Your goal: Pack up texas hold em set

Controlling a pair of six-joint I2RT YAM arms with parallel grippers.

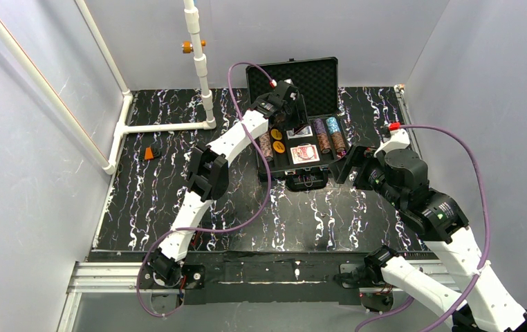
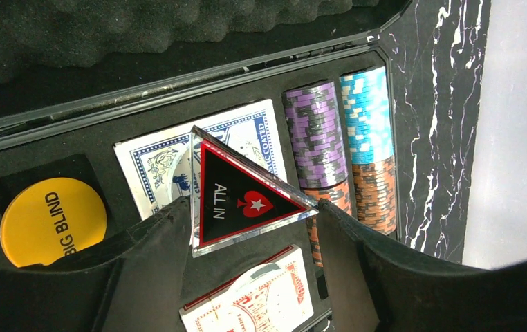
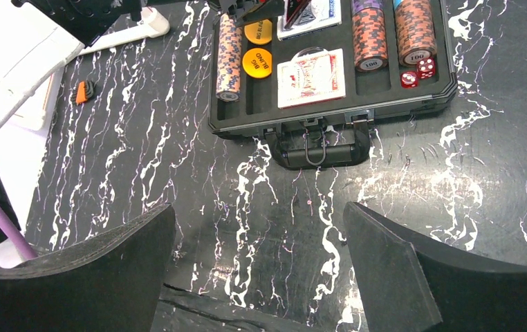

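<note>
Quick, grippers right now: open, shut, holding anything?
Left gripper: closed on the ALL IN triangle, over the open case.
Right gripper: open, empty, over the table.

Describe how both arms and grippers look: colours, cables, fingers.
White shells, black joint housings on left arm and right arm. A purple cable runs along each, red connector near the wrist. Black left gripper and right gripper, two broad matte fingers each.

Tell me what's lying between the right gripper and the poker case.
Nothing: in the right wrist view only bare marbled table separates the open right gripper from the case, whose handle faces it.
</note>
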